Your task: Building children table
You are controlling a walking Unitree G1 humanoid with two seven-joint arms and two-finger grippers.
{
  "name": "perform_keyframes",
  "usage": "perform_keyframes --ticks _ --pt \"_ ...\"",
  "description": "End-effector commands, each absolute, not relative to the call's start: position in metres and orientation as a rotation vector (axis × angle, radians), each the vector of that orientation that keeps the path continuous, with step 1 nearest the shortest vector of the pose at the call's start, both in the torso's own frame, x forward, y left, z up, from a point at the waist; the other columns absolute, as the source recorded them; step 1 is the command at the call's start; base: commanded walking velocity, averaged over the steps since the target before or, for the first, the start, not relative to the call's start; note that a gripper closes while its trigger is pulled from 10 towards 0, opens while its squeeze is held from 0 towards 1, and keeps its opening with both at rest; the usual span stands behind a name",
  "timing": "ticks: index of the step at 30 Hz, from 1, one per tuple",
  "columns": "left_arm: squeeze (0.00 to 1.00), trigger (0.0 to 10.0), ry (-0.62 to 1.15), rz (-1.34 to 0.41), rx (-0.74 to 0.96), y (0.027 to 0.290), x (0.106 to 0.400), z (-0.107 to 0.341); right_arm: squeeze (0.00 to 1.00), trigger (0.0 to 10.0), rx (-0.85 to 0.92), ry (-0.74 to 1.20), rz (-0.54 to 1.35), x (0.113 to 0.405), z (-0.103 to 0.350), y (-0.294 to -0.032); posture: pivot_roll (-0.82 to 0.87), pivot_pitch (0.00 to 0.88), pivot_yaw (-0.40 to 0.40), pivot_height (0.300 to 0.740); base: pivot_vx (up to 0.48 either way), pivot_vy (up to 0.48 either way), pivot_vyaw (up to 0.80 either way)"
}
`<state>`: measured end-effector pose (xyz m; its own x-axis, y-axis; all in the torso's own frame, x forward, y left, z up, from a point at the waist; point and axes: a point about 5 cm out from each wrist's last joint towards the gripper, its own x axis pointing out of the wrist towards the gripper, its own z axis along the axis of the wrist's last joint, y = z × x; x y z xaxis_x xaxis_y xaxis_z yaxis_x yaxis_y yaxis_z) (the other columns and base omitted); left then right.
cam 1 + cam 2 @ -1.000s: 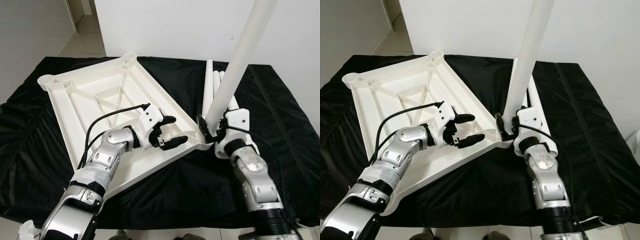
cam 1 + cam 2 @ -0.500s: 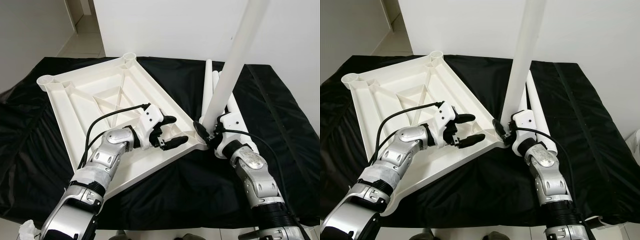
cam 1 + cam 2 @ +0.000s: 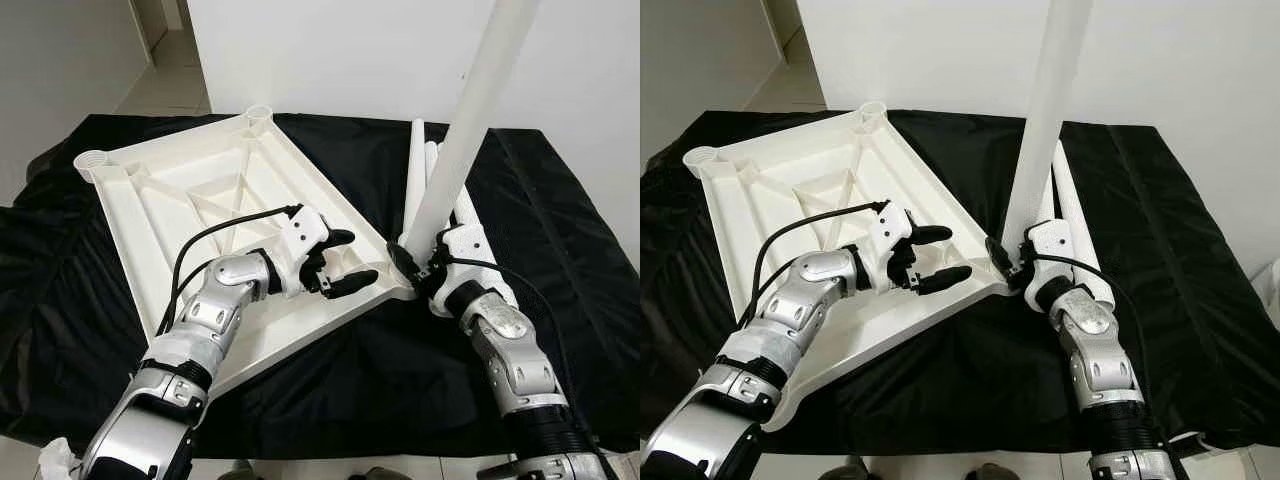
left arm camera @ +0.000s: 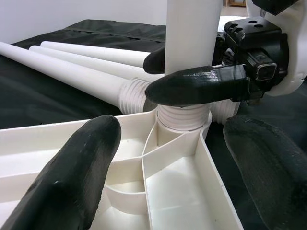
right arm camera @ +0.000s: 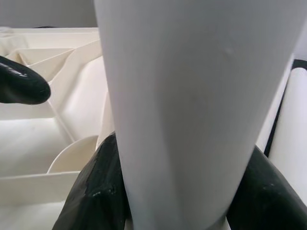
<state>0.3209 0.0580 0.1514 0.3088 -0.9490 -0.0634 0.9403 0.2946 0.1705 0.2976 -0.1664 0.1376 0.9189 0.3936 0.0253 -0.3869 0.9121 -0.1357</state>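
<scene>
A: What has changed over the last second?

B: The right gripper (image 3: 412, 268) has moved down slightly and turned a little, still holding the table leg (image 3: 462, 135) near its base, and the leg now stands steeper than before, though it leans a little to the robot's right at the top. The left arm has barely shifted.

A: Start with the left eye view.

B: The white tabletop (image 3: 185, 215) lies upside down on a black cloth (image 3: 560, 240), ribs up. The leg's lower end sits at the tabletop's corner socket nearest the right arm. The right gripper is clamped around the leg just above that socket. The left gripper (image 3: 340, 262) hovers over the ribbed underside near the same corner, fingers spread, grasping nothing. Three spare legs (image 3: 417, 165) lie on the cloth behind the upright one.

A: And the right eye view?

B: Same scene; two empty round sockets (image 3: 872, 107) show at the tabletop's far corners.

A: Left wrist view?

B: The left gripper's two fingers (image 4: 72, 172) stand wide apart over the ribs. Ahead, the leg's threaded end (image 4: 182, 117) rests in the socket, with the right gripper's fingertips pinching it.

A: Right wrist view?

B: The leg fills the space between the right gripper's two fingers (image 5: 98, 191), both pressed against it.
</scene>
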Motion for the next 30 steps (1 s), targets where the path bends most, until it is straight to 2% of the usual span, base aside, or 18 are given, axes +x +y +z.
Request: perform_keyframes --ticks 1,11,14,18,22,28,29,30 --pt "0.0 10.0 -0.041 -1.268 0.188 0.057 0.32 0.149 0.0 10.0 -0.135 0.021 0.286 0.295 0.125 -0.175 -0.06 0.0 0.013 0.74 0.0 0.0 0.0" --pt "0.0 10.0 -0.039 -1.27 0.186 0.057 0.318 0.147 0.0 10.0 -0.073 0.019 0.086 0.285 0.124 -0.159 -0.06 0.0 0.004 0.74 0.0 0.0 0.0" --pt "0.0 10.0 -0.038 -1.265 0.184 0.058 0.319 0.147 0.0 10.0 -0.046 0.018 -0.103 0.279 0.125 -0.149 -0.06 0.0 0.006 0.74 0.0 0.0 0.0" --pt "0.0 10.0 -0.039 -1.265 0.185 0.057 0.32 0.148 0.0 10.0 -0.013 0.019 -0.187 0.277 0.124 -0.138 -0.06 0.0 0.007 0.74 0.0 0.0 0.0" --pt "0.0 10.0 -0.04 -1.265 0.185 0.057 0.32 0.148 0.0 10.0 0.019 0.019 -0.2 0.276 0.126 -0.13 -0.06 0.0 0.009 0.74 0.0 0.0 0.0" --pt "0.0 10.0 -0.039 -1.264 0.189 0.058 0.321 0.149 0.0 10.0 0.024 0.019 -0.21 0.275 0.128 -0.134 -0.06 0.0 0.01 0.74 0.0 0.0 0.0" --pt "0.0 10.0 -0.039 -1.264 0.19 0.058 0.321 0.149 0.75 10.0 0.031 0.008 -0.216 0.275 0.129 -0.136 -0.06 0.0 0.012 0.74 0.0 0.0 0.0" --pt "0.0 10.0 -0.04 -1.262 0.191 0.058 0.321 0.149 1.0 10.0 0.033 0.0 -0.213 0.275 0.13 -0.136 -0.06 0.0 0.011 0.74 0.0 0.0 0.0"
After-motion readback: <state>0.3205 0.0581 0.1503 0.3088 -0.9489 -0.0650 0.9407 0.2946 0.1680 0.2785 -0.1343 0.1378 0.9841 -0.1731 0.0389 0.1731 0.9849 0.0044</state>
